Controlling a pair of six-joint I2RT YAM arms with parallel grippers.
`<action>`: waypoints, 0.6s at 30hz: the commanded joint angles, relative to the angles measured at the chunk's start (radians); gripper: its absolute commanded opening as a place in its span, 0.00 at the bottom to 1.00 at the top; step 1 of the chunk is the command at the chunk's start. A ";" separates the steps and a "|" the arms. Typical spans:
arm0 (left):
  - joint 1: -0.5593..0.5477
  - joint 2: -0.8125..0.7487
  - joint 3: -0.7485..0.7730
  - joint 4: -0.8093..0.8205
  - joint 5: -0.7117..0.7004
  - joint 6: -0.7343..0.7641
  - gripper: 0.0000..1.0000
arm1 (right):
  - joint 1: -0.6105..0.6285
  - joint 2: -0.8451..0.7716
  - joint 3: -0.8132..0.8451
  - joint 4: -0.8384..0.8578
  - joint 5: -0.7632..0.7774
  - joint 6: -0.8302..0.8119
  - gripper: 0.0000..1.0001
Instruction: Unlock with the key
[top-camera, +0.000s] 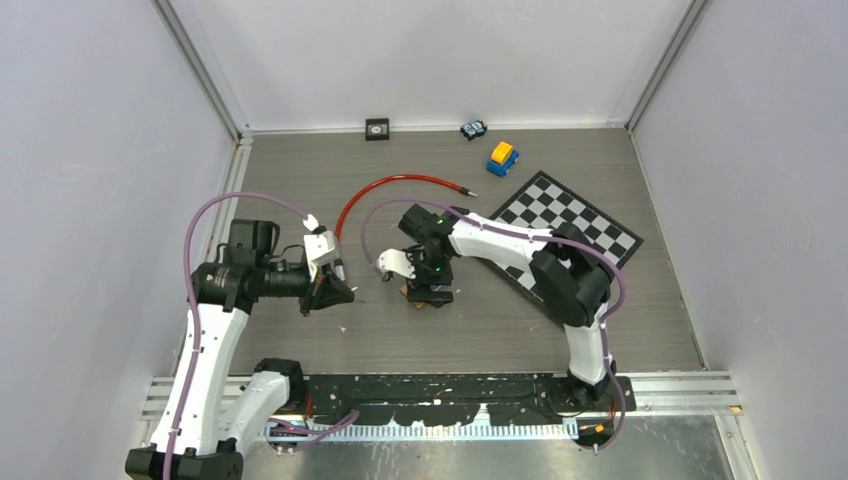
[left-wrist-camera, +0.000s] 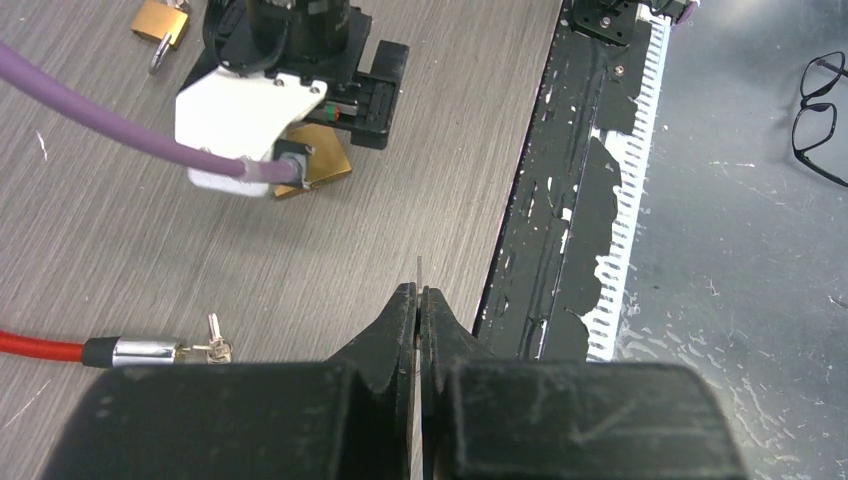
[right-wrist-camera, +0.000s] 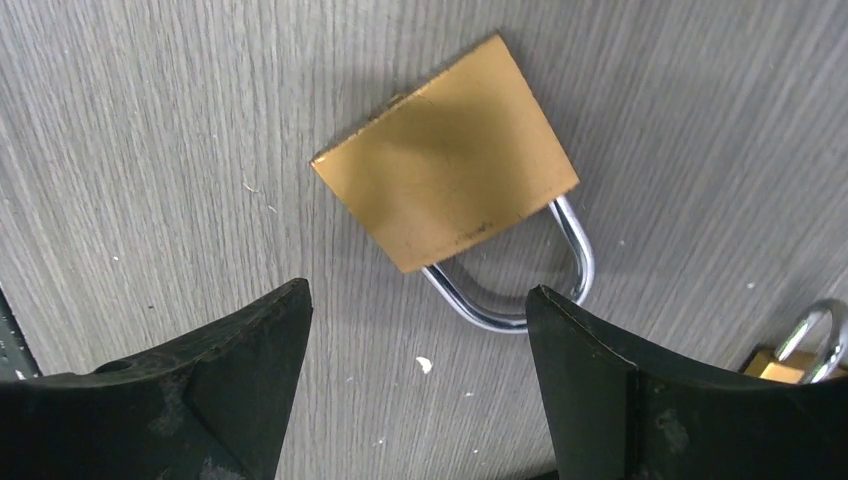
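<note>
Brass padlock (right-wrist-camera: 445, 165) lies flat on the wood-grain table (right-wrist-camera: 150, 150). The right gripper (right-wrist-camera: 418, 295) points straight down above it from a folded arm, fingers spread wide to either side. The left gripper (left-wrist-camera: 418, 292) is held level nearby, aimed toward the padlock, fingers pressed together on a thin metal sliver (left-wrist-camera: 418, 268).

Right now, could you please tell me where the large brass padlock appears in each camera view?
Top external: the large brass padlock is at centre, mostly hidden under the right gripper.
Left wrist: upper left of centre, peeking from beneath that gripper.
Right wrist: upper centre, shackle toward lower right.
Shared landmark: the right gripper, open over the padlock.
</note>
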 joint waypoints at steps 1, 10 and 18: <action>0.004 -0.014 0.019 -0.007 0.020 0.005 0.00 | 0.022 0.016 0.047 0.011 0.034 -0.063 0.83; 0.003 -0.016 0.014 -0.003 0.013 0.005 0.00 | 0.039 0.037 0.059 0.032 0.087 -0.097 0.83; 0.003 -0.029 0.003 0.007 0.005 -0.002 0.00 | 0.055 0.083 0.092 0.023 0.103 -0.126 0.83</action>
